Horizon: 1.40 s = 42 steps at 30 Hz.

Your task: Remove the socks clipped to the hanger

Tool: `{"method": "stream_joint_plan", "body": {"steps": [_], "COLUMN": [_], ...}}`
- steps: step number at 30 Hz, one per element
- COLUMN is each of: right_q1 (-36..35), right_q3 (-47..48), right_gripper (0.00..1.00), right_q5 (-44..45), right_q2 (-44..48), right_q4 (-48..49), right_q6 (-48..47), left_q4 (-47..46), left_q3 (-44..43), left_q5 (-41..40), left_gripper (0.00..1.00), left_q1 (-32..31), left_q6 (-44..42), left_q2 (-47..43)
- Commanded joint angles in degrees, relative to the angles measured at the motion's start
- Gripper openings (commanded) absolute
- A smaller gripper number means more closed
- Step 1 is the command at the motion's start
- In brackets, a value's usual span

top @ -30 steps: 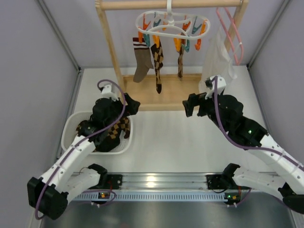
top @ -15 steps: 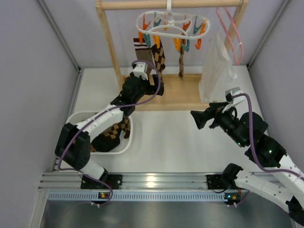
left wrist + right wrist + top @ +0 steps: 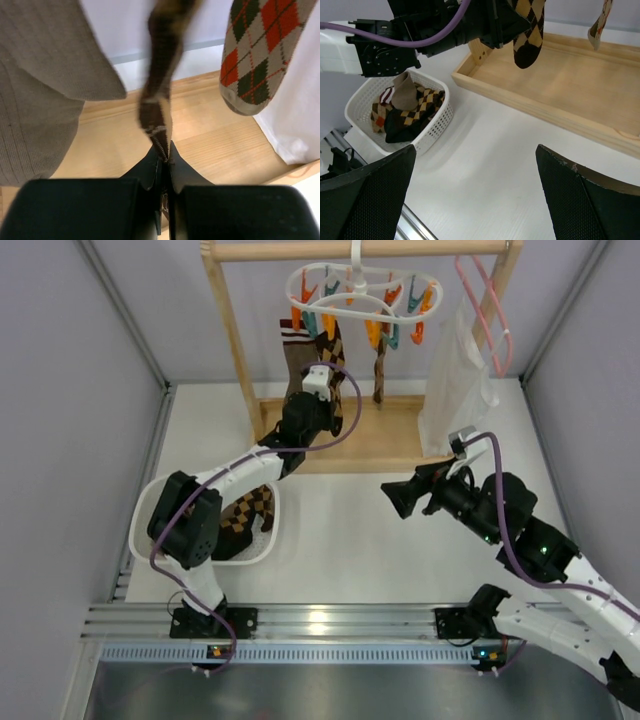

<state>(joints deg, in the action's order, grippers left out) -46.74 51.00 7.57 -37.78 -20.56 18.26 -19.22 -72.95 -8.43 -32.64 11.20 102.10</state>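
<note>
The white ring hanger (image 3: 362,292) with orange and teal pins hangs from the wooden rail. Three socks dangle from it: a taupe sock (image 3: 296,352), a dark brown argyle sock (image 3: 334,352) and a thin argyle sock (image 3: 380,368). My left gripper (image 3: 333,418) is shut on the lower end of the dark argyle sock (image 3: 159,85), its jaws (image 3: 165,157) pinching it above the toe. The taupe sock (image 3: 45,80) hangs to its left, a red-and-green argyle sock (image 3: 254,50) to its right. My right gripper (image 3: 396,496) hovers wide open over the table, its fingers (image 3: 370,195) holding nothing.
A white basket (image 3: 146,508) at the left holds several argyle socks (image 3: 242,520). The rack's wooden base tray (image 3: 565,85) lies under the hanger. A pink hanger (image 3: 486,310) and a white translucent garment (image 3: 456,390) hang at the right.
My left arm swung from the basket across to the hanging socks, and its gripper closed on the dark argyle sock above the toe. The right arm pulled back and swung left, still open.
</note>
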Motion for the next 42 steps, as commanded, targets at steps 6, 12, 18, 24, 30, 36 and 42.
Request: {"method": "stream_joint_plan", "body": {"steps": [6,12,18,24,30,36,42], "right_q1": [0.4,0.4,0.5,0.5,0.5,0.5,1.3], "right_q3": [11.4,24.2,44.3,68.6,76.8,82.4,83.3], "right_gripper": [1.0,0.99,1.0,0.91,0.87,0.81,0.77], "right_q5": [1.2,7.6,14.7,23.1,28.8,37.8,39.7], "right_q2": [-5.6,-12.6,-30.3,-48.6,-57.2,-63.6,-67.6], "right_q4": [5.9,1.1,-12.7,-25.8,-24.4,-20.2,-13.5], "right_q6": [0.6,-3.8,-10.5,-13.8,-20.3,-27.9,-34.0], "left_q4": [-3.7,-0.3,1.2,1.2,1.2,1.2,1.2], "left_q3": [-0.4,-4.8,-13.3,-20.7,-27.2,-31.6,-32.3], "left_q5": [-15.9,-33.9,-44.4,-49.6,-51.7,-51.9,-51.7], "left_gripper": [0.0,0.0,0.0,0.0,0.0,0.0,0.0], "left_q1": [-10.5,-20.3,-28.0,-32.2,-34.1,-35.3,-35.6], "left_q6": [-4.3,-9.6,-16.1,-21.2,-25.3,-28.2,-27.8], "left_q2": [-3.1,0.0,6.3,12.1,16.5,20.1,20.9]}}
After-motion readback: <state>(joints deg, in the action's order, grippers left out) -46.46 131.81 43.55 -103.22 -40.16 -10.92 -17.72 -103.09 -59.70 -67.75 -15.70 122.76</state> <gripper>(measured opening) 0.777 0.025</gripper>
